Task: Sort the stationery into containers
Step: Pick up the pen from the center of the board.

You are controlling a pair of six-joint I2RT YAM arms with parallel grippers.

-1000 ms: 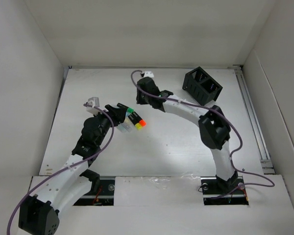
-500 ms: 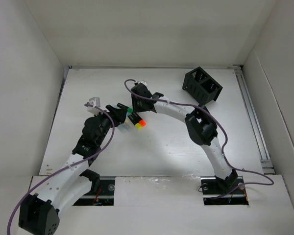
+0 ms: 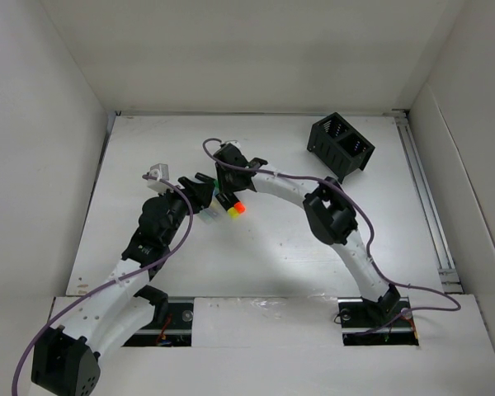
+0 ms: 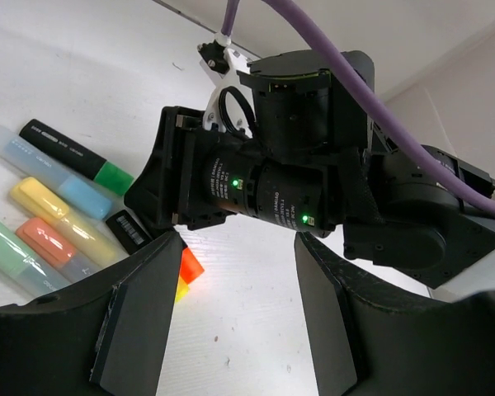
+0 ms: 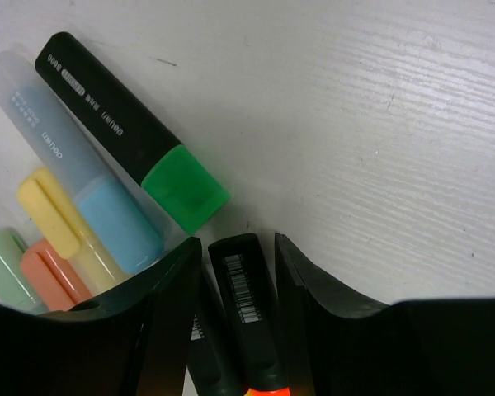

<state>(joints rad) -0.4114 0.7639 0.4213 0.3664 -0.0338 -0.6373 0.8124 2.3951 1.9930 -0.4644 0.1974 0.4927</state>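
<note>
The right arm has swung left since a second ago, and the right gripper (image 5: 237, 256) now sits over the marker pile on the table (image 3: 297, 239). I count seven markers. Three are black-bodied: the green-ended marker (image 5: 124, 124), the orange-ended marker (image 5: 247, 313) and the yellow-ended marker (image 3: 230, 214). Four are clear-bodied: pale blue (image 5: 82, 190), yellow (image 5: 62, 227), orange (image 5: 58, 276) and pale green (image 5: 4, 264), lying side by side. There is one black mesh organizer (image 3: 341, 145), well apart at the far right of the table. The right fingers are spread and straddle the orange-ended marker, which lies lengthwise between them; I cannot tell whether they touch it. The left gripper (image 4: 239, 272) is spread too, holding nothing, just beside the pile and facing the right wrist.
</note>
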